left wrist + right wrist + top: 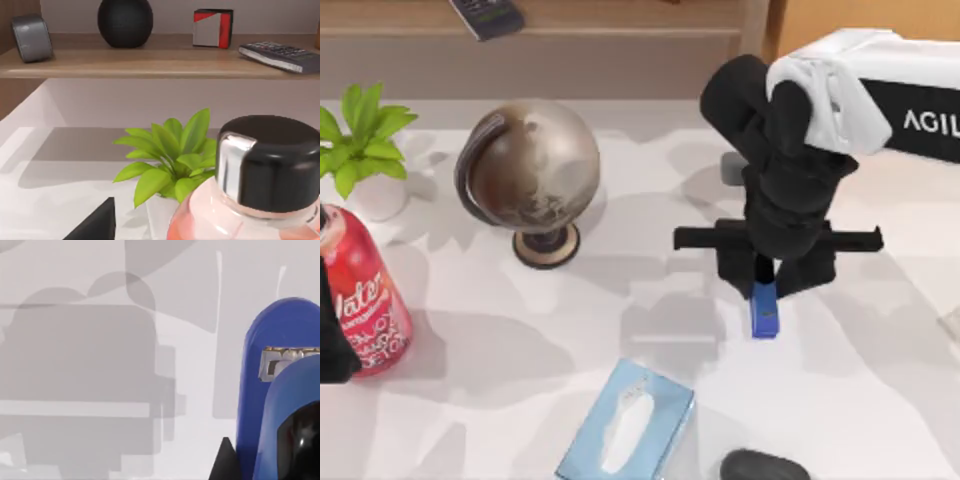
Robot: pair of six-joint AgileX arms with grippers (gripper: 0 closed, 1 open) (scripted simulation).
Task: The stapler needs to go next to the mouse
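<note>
Blue stapler (pixel 764 308) — under right arm's jaws — touching.

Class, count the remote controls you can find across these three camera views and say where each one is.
1. The remote control lies on the wooden shelf behind the table, seen in both the top and left wrist views. Others may be hidden.

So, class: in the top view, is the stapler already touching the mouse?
No. The stapler lies under the right gripper, well apart from the mouse at the table's near edge.

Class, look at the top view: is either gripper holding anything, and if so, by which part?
The right gripper is over the stapler's far end, but whether it grips cannot be told. The left arm is parked at the table's left.
</note>
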